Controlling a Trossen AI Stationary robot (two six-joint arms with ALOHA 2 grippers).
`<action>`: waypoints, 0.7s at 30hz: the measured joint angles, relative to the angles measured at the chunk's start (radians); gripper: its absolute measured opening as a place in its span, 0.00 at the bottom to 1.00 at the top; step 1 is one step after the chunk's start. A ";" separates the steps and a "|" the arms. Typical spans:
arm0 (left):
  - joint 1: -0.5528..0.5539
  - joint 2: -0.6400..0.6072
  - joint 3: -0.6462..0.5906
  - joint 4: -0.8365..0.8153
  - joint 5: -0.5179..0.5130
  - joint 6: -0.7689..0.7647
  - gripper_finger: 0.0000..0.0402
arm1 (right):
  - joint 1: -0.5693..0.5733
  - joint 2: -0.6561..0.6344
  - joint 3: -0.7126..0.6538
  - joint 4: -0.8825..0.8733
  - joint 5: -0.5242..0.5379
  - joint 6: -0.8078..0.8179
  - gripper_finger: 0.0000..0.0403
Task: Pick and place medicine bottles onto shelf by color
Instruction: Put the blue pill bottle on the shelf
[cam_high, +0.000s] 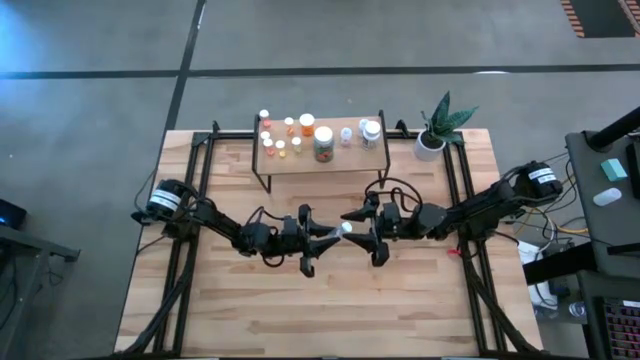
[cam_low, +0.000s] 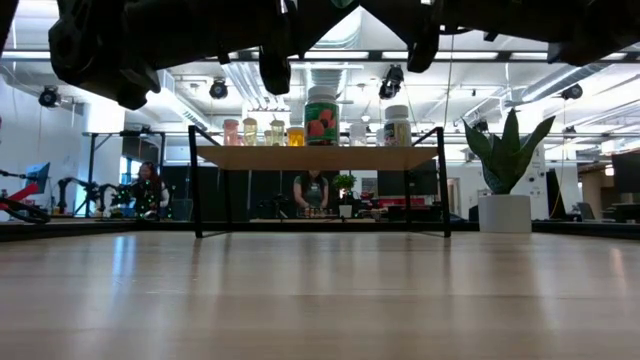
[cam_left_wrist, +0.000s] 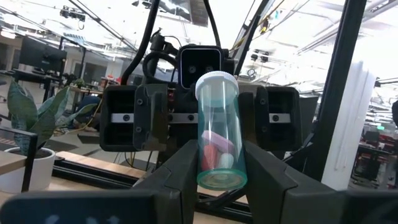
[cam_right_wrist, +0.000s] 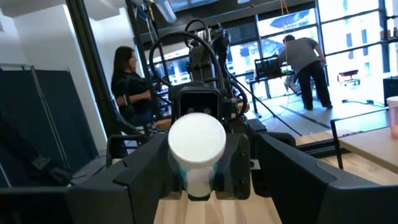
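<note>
- Clear vial (cam_left_wrist: 219, 130), white cap: above tabletop (cam_high: 300, 310) centre, pinched in left gripper (cam_high: 328, 236) jaws.
- Right gripper (cam_high: 362, 224): at vial's 3 o'clock, jaws spread around the cap.
- Shelf (cam_high: 345, 157): 12 o'clock, carrying sorted bottles (cam_high: 322, 143).

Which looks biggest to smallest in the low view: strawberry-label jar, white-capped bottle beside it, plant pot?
1. plant pot, though it may stand nearer the camera.
2. strawberry-label jar.
3. white-capped bottle.
</note>
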 joint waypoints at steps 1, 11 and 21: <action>0.000 0.000 0.000 0.000 0.000 0.000 0.22 | 0.000 0.000 0.000 -0.001 0.000 0.001 0.58; -0.001 0.000 -0.002 -0.009 0.000 -0.001 0.22 | -0.012 0.000 0.000 -0.001 -0.068 0.017 0.51; -0.001 0.000 -0.002 -0.033 0.003 -0.011 0.22 | -0.019 0.000 0.000 -0.002 -0.068 0.017 0.40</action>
